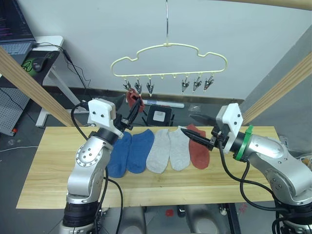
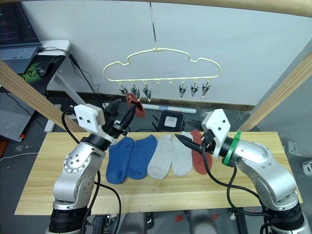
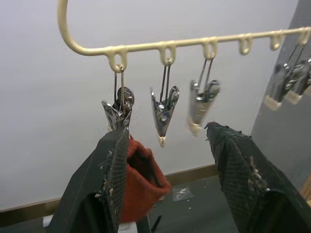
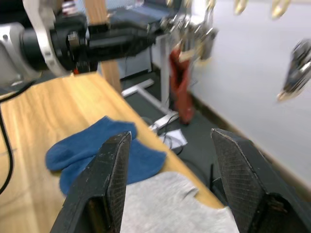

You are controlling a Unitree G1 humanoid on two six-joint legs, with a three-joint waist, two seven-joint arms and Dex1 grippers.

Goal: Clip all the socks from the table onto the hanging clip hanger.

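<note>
The table (image 1: 58,185) carries five socks in a row: two blue socks (image 1: 130,152), two grey socks (image 1: 168,152) and one red sock (image 1: 198,150). Above the table hangs the clip hanger (image 1: 169,61), a second red sock (image 3: 141,182) apparently pinned in its leftmost clip. The left gripper (image 3: 165,184) sits just below that clip, jaws apart. The right gripper (image 4: 170,179) hovers over the row, jaws apart.

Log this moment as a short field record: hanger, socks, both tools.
clip hanger: hangs above the table, six clips
hung sock: rust red, on the leftmost clip
socks on table: two blue, two light grey, one rust red
left tool: open, beside the hung sock
right tool: open, over the table socks
</note>
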